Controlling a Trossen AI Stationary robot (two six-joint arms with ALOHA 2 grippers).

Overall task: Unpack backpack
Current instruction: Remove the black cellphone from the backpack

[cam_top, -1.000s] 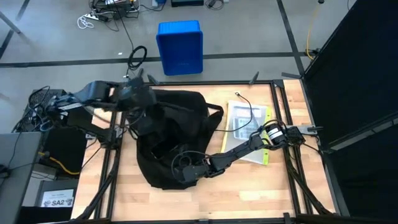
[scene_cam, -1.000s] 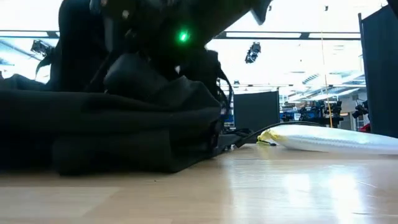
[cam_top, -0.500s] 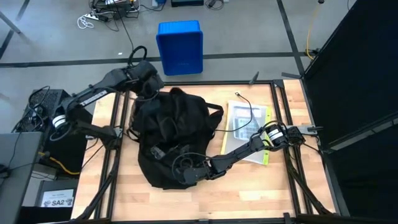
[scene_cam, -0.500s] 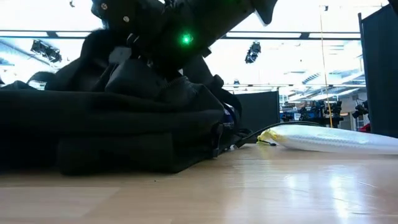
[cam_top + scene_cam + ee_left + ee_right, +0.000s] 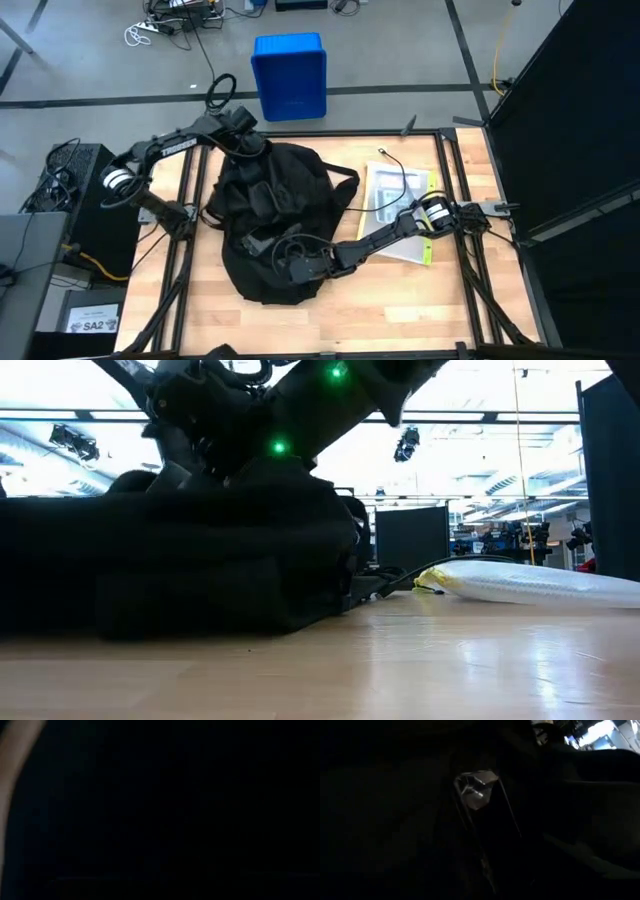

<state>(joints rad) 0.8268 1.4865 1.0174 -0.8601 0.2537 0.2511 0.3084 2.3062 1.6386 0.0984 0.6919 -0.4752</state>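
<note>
Obs., high view: the backpack (image 5: 272, 222) lies slumped on the tabletop (image 5: 400, 290), centre-left of the frame. Your left end effector (image 5: 243, 128) sits at the bag's upper edge, a little above the middle of the frame; your right end effector (image 5: 298, 268) is low on the bag, toward its bottom edge, the arm reaching in from the right. A white, plastic-wrapped flat item (image 5: 398, 206) lies on the wood just right of the bag, under the right forearm.

End effector state: cannot tell for either. The left wrist view is almost wholly black fabric; the right wrist view shows dark folds and one small shiny piece (image 5: 475, 790), no fingertips resolved.

Risks, as judgement:
- Both wrist cameras are smothered by cloth, so you would be grasping blind; you may pinch lining rather than contents.
- Loose cords and straps (image 5: 345, 182) could snag a finger on any pull-out.
- Lifting the top edge while the right arm presses down may drag the whole bag across the tabletop.
</note>
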